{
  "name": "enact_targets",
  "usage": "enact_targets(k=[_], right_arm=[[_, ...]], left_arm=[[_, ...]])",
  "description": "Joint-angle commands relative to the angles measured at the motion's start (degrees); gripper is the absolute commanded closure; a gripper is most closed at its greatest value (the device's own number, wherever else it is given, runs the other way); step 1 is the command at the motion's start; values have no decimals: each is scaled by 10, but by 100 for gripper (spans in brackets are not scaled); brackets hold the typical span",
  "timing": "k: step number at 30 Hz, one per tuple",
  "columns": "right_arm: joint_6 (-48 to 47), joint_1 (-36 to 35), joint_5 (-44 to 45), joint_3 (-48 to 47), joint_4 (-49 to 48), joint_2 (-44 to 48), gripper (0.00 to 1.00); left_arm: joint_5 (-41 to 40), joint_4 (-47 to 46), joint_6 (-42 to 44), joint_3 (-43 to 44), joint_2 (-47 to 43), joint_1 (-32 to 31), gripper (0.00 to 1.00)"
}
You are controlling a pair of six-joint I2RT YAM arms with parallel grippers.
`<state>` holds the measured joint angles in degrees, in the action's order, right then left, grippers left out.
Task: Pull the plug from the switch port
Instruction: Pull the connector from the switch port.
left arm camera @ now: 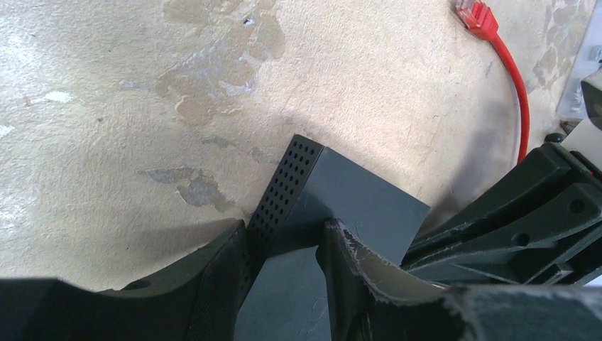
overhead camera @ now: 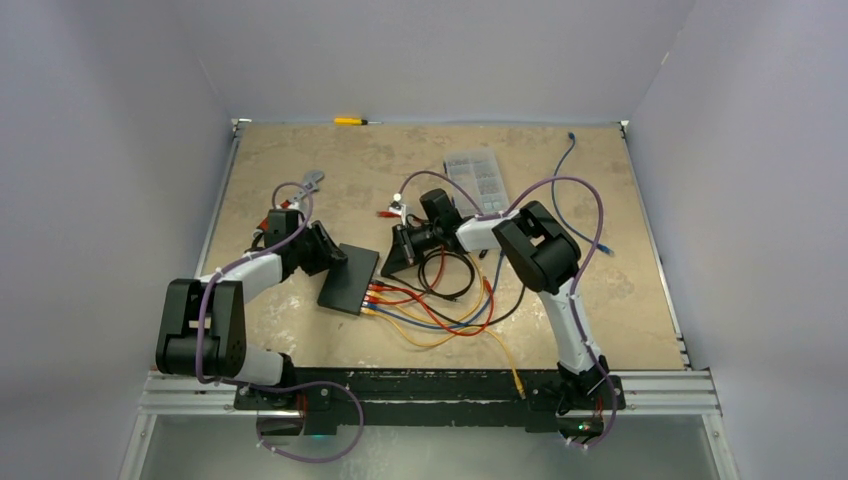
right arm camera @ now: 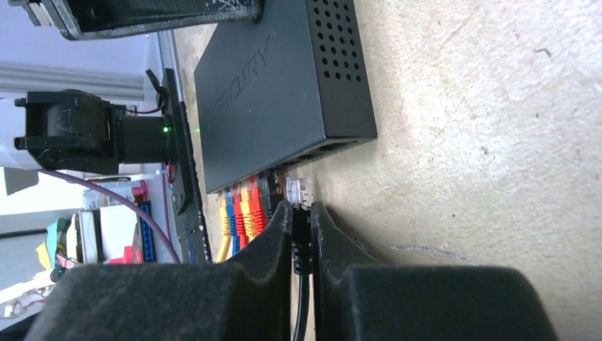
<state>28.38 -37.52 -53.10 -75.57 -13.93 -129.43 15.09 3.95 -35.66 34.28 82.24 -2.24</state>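
Note:
The switch [overhead camera: 350, 278] is a flat black box left of the table's middle, with vent holes along one side [right arm camera: 270, 92]. My left gripper [overhead camera: 330, 255] is at its far corner. One finger lies against the perforated side, the other on the flat face [left arm camera: 355, 199], with the jaws [left arm camera: 284, 231] still closing onto it. My right gripper [right arm camera: 302, 207] is shut on the black boot of a plug [right arm camera: 299, 190]. The plug's clear tip shows just in front of the port row, close to the switch. From above, the right gripper [overhead camera: 388, 268] sits at the switch's right edge.
Yellow, blue and red plugs [right arm camera: 241, 209] sit in neighbouring ports, and their cables [overhead camera: 440, 310] loop toward the near edge. A loose red plug [left arm camera: 477, 14] lies beyond the switch. A clear organiser box [overhead camera: 480, 180], a blue cable [overhead camera: 575, 150] and a yellow screwdriver [overhead camera: 350, 121] lie farther back.

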Motion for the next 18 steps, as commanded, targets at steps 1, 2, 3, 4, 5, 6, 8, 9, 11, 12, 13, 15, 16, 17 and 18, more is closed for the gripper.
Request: enact_targets(k=[1, 2, 3, 4, 5, 6, 8, 9, 11, 12, 13, 15, 16, 17, 18], right_arm=[[-38, 6, 28, 29, 53, 8, 100], [-38, 7, 27, 31, 53, 12, 100], [-37, 7, 28, 31, 54, 14, 100], [-38, 9, 29, 30, 56, 18, 100], [-38, 9, 33, 28, 58, 24, 100], [-37, 11, 39, 25, 61, 30, 100], [-36, 12, 51, 13, 69, 43, 100], [-36, 12, 60, 8, 72, 50, 100], [-39, 12, 83, -4, 78, 64, 100], [-41, 12, 97, -10, 82, 69, 100], [-43, 12, 110, -16, 87, 74, 100], [-51, 12, 148, -28, 105, 82, 100], [-58, 11, 179, -35, 115, 86, 100], [-64, 11, 209, -39, 122, 91, 95], [-69, 12, 234, -40, 128, 97, 87]], left_arm=[[-48, 56, 1, -27, 39, 4, 60], [-48, 55, 2, -27, 40, 4, 60], [-47, 54, 2, -27, 41, 4, 61], [-46, 54, 2, -27, 40, 4, 61], [-44, 54, 3, -27, 40, 4, 61], [-42, 53, 4, -26, 39, 5, 61], [-37, 54, 5, -26, 37, 5, 61], [-37, 55, 8, -25, 36, 4, 61], [-38, 58, 10, -24, 34, 5, 61], [-38, 58, 11, -24, 33, 4, 61], [-37, 58, 11, -24, 32, 5, 61], [-34, 57, 12, -25, 31, 5, 61], [-33, 56, 12, -25, 32, 4, 61], [-33, 55, 12, -26, 32, 5, 60], [-32, 54, 13, -26, 33, 4, 60]])
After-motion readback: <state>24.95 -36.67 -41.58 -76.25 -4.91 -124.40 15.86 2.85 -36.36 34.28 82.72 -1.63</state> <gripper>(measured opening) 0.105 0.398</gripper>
